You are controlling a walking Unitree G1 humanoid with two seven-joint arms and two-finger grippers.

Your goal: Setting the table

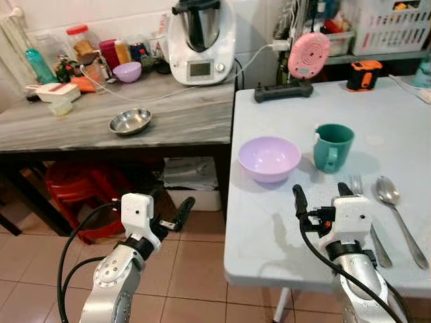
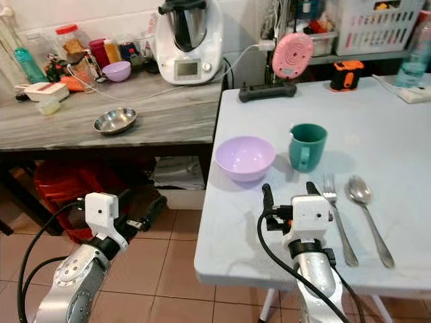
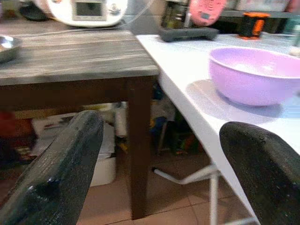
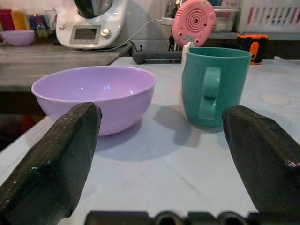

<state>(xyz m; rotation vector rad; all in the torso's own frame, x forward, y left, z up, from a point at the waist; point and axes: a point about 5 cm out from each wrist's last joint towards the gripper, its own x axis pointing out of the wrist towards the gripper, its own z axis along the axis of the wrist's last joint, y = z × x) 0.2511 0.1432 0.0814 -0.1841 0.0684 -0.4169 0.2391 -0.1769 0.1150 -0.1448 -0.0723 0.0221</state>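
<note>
On the pale blue tabletop (image 1: 404,134) a setting is largely laid: a lilac bowl (image 1: 269,158) near the left edge, a teal mug (image 1: 332,147) just beside it on the right with its handle facing the front edge, and a fork (image 1: 367,215) and spoon (image 1: 397,208) lying side by side nearer the front right.

The right gripper (image 1: 322,195) hovers low over the tabletop in front of the bowl and mug, jaws spread wide and holding nothing. The left gripper (image 1: 176,217) hangs off the table's left edge over the tiled floor (image 1: 195,262), fingers parted and empty.

The step looks like tidying or finishing the setting. If the mug is next, approaching square to its body, clear of the handle and bowl rim, would likely avoid nudging either. The fork lies close to the right wrist, so lifting before moving sideways seems wise.
</note>
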